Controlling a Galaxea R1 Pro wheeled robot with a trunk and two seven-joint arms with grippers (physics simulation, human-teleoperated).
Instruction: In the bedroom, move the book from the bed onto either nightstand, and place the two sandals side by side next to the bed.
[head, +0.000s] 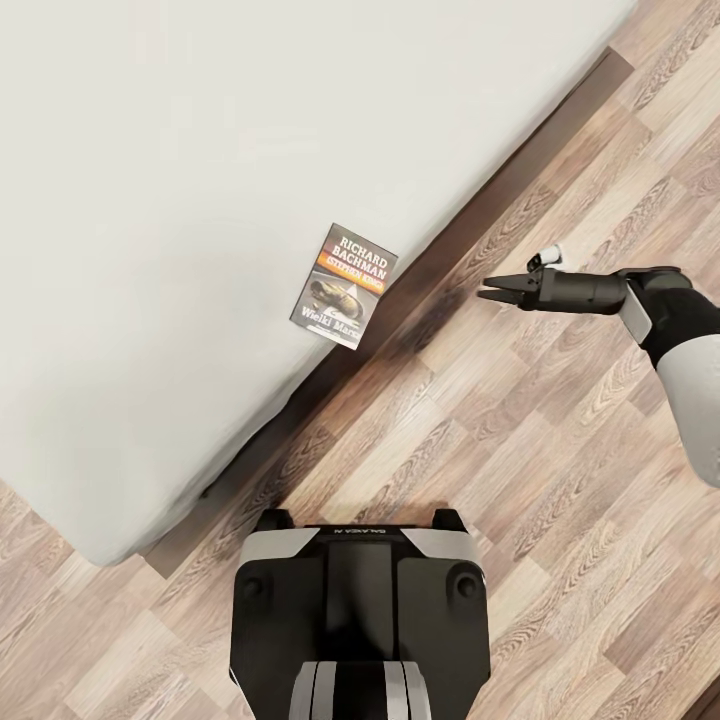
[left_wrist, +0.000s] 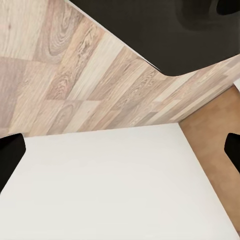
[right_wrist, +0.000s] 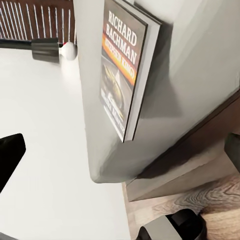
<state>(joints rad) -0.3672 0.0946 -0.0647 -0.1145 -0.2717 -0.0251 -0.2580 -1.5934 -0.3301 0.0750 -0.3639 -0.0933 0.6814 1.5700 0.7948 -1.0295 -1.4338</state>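
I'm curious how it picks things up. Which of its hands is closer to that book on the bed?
The right. The right gripper hovers over the floor just off the bed's edge, aimed at the book. The left gripper's fingertips frame only plain white and brown surfaces and floor.

Glossy black base (head: 350, 610) with silver trim, white forearm (head: 693, 400), black wrist, dark fingers (head: 500, 293)
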